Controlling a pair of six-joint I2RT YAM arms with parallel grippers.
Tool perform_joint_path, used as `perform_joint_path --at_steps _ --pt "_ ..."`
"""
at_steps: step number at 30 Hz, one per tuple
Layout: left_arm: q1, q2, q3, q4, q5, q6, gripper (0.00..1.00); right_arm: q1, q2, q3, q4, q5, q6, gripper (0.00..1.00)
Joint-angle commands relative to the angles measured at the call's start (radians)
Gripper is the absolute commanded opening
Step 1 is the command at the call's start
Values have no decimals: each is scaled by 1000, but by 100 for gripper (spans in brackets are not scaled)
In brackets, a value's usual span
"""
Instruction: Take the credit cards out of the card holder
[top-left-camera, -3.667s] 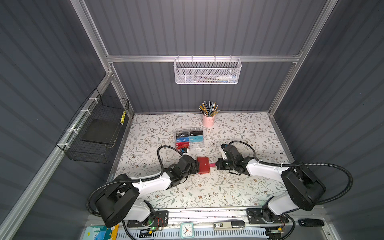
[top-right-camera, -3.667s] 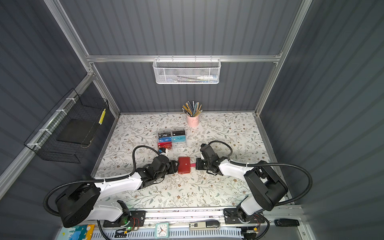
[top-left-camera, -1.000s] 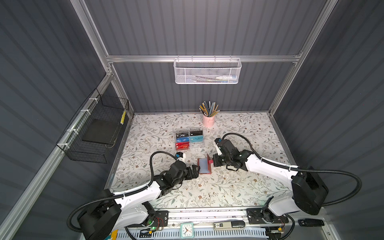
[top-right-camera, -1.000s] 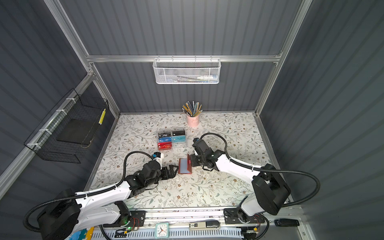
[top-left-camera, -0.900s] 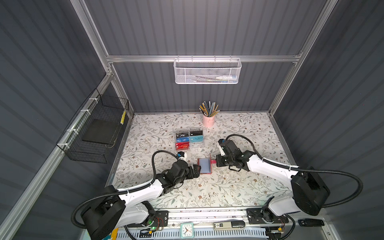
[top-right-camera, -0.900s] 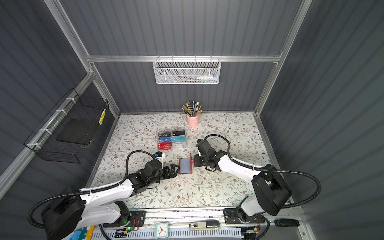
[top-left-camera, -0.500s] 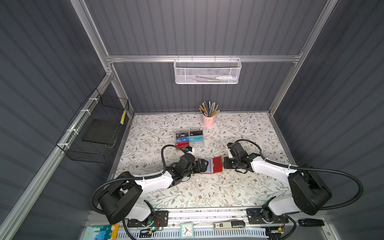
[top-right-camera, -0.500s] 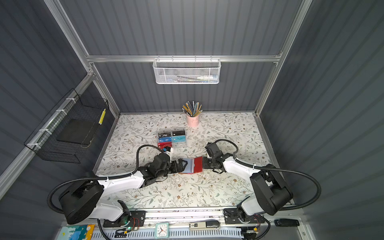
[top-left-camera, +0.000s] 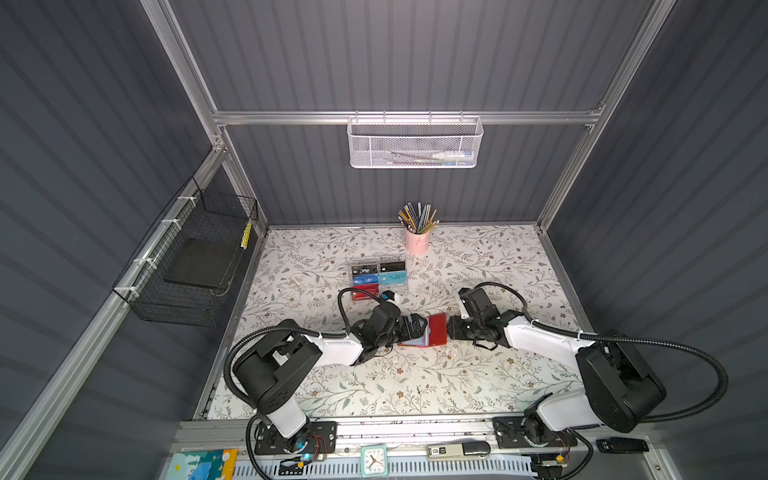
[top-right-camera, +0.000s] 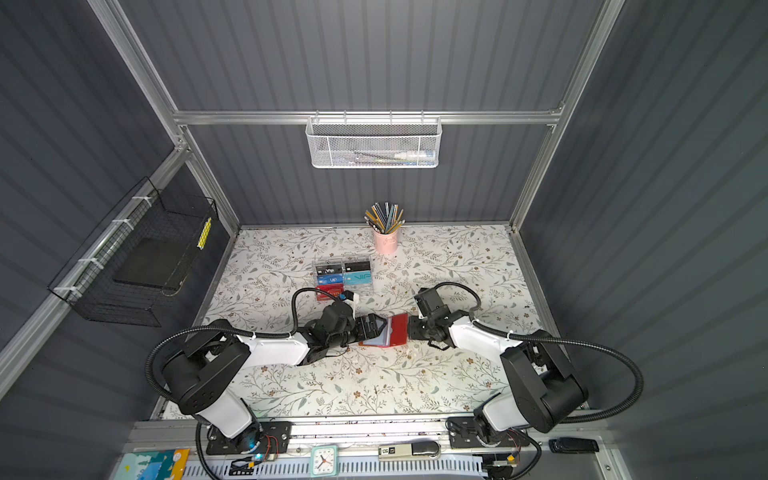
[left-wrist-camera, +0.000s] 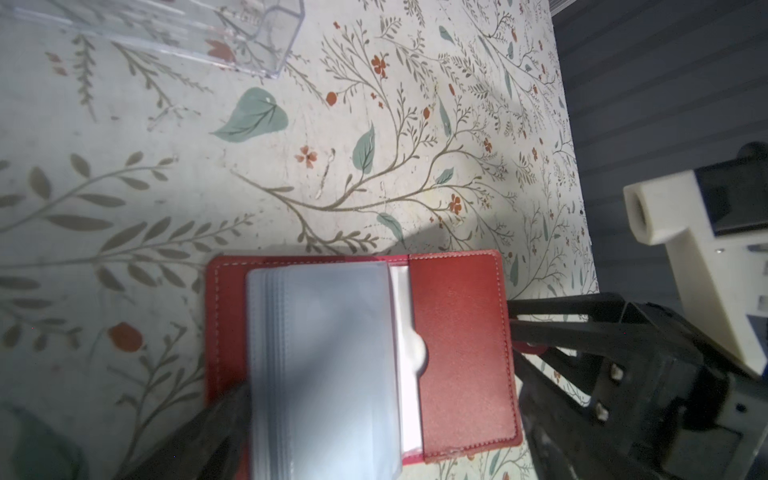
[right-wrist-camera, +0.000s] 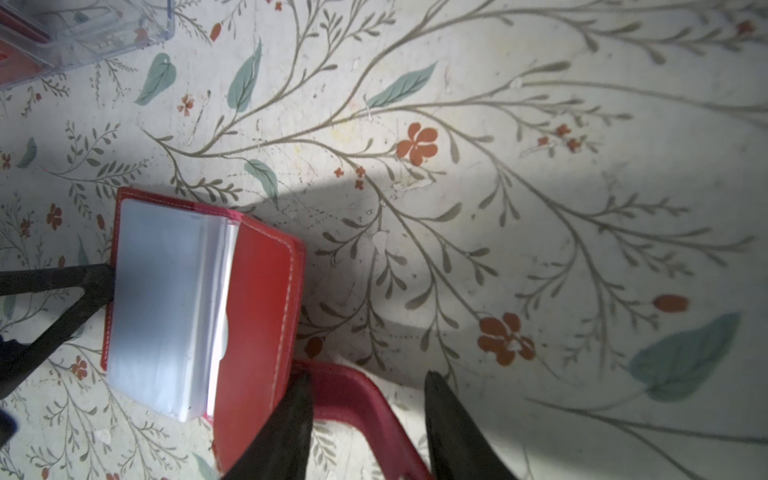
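The red card holder (top-left-camera: 434, 334) lay open at the middle of the floral table (top-left-camera: 316, 266). Its blue-grey plastic sleeves (left-wrist-camera: 324, 353) were stacked over the left half, and whether they held credit cards could not be told. The left gripper (top-left-camera: 415, 327), spread wide, had one finger (right-wrist-camera: 83, 278) against the sleeves' left edge. The right gripper (right-wrist-camera: 365, 378) stood parted astride the snap tab (right-wrist-camera: 345, 388), gripping nothing. Just beyond sat a clear compartmented box (top-left-camera: 379, 276) of cards, and farther back a pink pencil cup (top-left-camera: 417, 243).
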Motion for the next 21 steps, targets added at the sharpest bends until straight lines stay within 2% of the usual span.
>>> perform_joint_path --at_steps 1,11,21 --pt "7 30 27 40 41 -30 100 -4 -15 -12 13 1 4 46" --pt "10 94 9 216 125 -131 100 -4 32 -31 72 -37 24 37" --pt "9 68 7 273 156 -184 100 -6 47 -34 98 -54 35 33"
